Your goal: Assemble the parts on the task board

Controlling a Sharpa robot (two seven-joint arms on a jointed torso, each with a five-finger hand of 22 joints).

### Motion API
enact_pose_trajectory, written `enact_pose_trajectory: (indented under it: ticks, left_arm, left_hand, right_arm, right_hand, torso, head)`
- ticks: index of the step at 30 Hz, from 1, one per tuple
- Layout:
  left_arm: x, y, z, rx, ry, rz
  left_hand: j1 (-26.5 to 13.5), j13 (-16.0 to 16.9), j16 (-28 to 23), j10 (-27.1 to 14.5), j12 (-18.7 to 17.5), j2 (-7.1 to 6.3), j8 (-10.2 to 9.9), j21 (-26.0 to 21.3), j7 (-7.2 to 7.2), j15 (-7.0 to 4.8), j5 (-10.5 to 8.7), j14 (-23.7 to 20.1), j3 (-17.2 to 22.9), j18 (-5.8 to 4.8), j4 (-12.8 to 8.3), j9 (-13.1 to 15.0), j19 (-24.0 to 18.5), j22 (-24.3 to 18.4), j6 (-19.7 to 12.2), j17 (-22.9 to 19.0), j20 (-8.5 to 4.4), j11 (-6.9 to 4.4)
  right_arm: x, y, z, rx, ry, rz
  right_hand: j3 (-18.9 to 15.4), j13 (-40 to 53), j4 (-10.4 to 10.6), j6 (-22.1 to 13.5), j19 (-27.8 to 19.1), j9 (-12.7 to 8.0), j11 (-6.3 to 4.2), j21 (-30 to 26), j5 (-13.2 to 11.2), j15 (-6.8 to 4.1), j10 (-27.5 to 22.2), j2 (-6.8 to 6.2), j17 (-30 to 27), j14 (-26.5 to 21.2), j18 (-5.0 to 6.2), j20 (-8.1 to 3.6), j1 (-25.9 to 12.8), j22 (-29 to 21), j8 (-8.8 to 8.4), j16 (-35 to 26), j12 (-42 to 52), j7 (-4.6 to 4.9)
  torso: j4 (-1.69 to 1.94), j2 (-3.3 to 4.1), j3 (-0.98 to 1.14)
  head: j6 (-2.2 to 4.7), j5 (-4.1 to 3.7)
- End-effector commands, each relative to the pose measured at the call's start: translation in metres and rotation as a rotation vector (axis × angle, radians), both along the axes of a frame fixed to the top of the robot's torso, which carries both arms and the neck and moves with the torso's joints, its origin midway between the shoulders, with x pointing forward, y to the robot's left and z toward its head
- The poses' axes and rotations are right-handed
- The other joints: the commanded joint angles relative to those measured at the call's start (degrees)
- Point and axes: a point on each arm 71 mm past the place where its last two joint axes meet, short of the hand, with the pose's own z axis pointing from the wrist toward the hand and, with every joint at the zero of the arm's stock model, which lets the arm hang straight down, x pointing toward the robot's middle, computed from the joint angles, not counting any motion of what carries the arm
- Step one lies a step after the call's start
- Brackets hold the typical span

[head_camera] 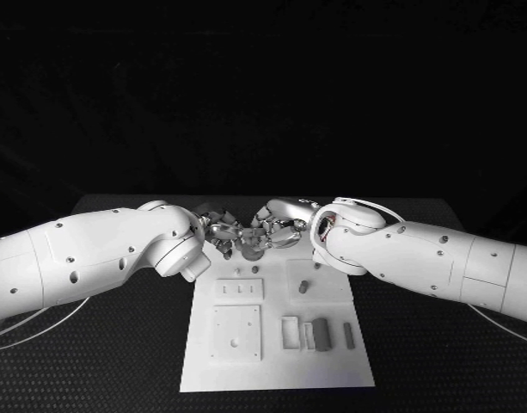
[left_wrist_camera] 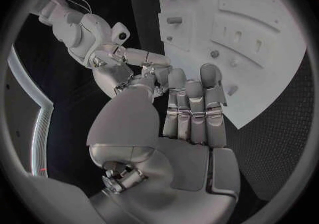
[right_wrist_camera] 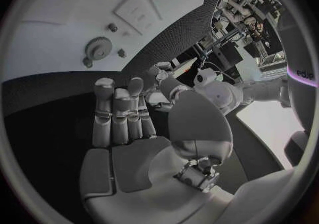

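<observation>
The white task board point(head_camera: 276, 344) lies in the middle of the black table. Both hands meet fingertip to fingertip over its far edge: my left hand point(head_camera: 223, 231) from the left, my right hand point(head_camera: 283, 224) from the right. In the left wrist view my left hand point(left_wrist_camera: 179, 112) has its fingers straight and together, its thumb reaching toward the right hand point(left_wrist_camera: 129, 59). The right wrist view shows my right hand point(right_wrist_camera: 123, 117) the same way, facing the left hand point(right_wrist_camera: 166, 77). Whether a part sits between the fingertips is hidden. A gear point(right_wrist_camera: 98, 50) and small pegs point(head_camera: 254, 268) rest on the board.
Grey block parts point(head_camera: 319, 334) stand in a row at the board's near right. Flat white plates with slots point(head_camera: 241, 291) and holes point(head_camera: 236, 334) cover its left half. Black table point(head_camera: 425, 344) surrounds the board on both sides.
</observation>
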Motion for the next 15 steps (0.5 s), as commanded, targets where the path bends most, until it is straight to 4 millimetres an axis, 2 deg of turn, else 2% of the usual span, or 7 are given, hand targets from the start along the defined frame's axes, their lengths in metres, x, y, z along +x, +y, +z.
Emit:
enact_pose_trajectory:
  ticks: [1, 8, 12, 15]
  left_arm:
    - [-0.0017, -0.0042, 0.0004, -0.006, 0.009, -0.023]
    - [-0.0016, -0.0046, 0.0003, -0.007, 0.012, -0.017]
    - [-0.0016, -0.0046, 0.0003, -0.009, 0.012, -0.016]
    - [-0.0016, -0.0044, 0.0003, -0.01, 0.012, -0.017]
  left_hand:
    - [0.41, 0.0, 0.22, -0.06, 0.06, -0.26, -0.13, -0.24, -0.17, 0.06, -0.09, 0.3, -0.42, -0.04, -0.09, 0.08, 0.17, 0.1, 0.24, -0.11, -0.1, -0.13]
    - [2.35, 0.08, 0.64, -0.03, 0.2, -0.07, -0.2, -0.49, -0.23, -0.03, -0.07, 0.28, -0.6, -0.05, -0.24, 0.16, 0.4, 0.31, 0.36, -0.65, -0.15, -0.21]
    - [5.31, 0.12, 1.07, -0.04, 0.32, 1.04, -0.34, -0.82, -0.25, -0.05, 0.08, 0.18, -0.47, -0.16, -0.27, 0.18, 0.55, 0.57, 0.47, -1.29, -0.16, -0.22]
    - [5.88, 0.1, 1.2, -0.11, 0.3, 1.75, -0.47, -0.99, -0.21, -0.02, 0.21, 0.1, -0.45, -0.23, -0.18, 0.14, 0.57, 0.66, 0.46, -1.59, -0.14, -0.19]
  right_arm:
    - [-0.0018, 0.0037, -0.0006, -0.011, 0.002, 0.016]
    - [-0.0024, 0.0059, -0.0008, -0.013, 0.004, 0.02]
    - [-0.0023, 0.0057, -0.0011, -0.015, 0.006, 0.02]
    - [-0.0022, 0.0051, -0.0015, -0.016, 0.008, 0.02]
  right_hand:
    - [-0.03, -0.09, 0.32, 1.54, 0.03, 0.0, -0.22, 0.15, 0.2, -0.35, -0.19, 0.04, 0.0, 0.18, 3.32, -0.47, -0.48, 1.04, 0.15, 0.27, 0.22, 1.78]
    - [-0.02, -0.09, 0.33, 1.54, 0.04, 0.01, -0.23, 0.15, 0.21, -0.36, -0.19, 0.05, 0.0, 0.18, 3.32, -0.48, -0.5, 1.04, 0.14, 0.27, 0.22, 1.77]
    - [-0.01, -0.1, 0.34, 1.55, 0.04, 0.02, -0.23, 0.14, 0.21, -0.36, -0.18, 0.06, 0.0, 0.18, 3.32, -0.49, -0.52, 1.04, 0.14, 0.27, 0.23, 1.77]
    - [-0.01, -0.1, 0.35, 1.55, 0.05, 0.03, -0.23, 0.14, 0.21, -0.36, -0.18, 0.06, -0.01, 0.18, 3.32, -0.49, -0.54, 1.04, 0.14, 0.27, 0.23, 1.77]
  torso:
    - [-0.01, 0.0, 0.0]
    - [0.01, 0.02, 0.0]
    - [0.0, 0.02, -0.02]
    - [0.0, 0.01, -0.04]
  head:
    - [-0.06, -0.1]
    - [-0.11, -0.07]
    - [-0.14, -0.05]
    - [-0.14, -0.07]
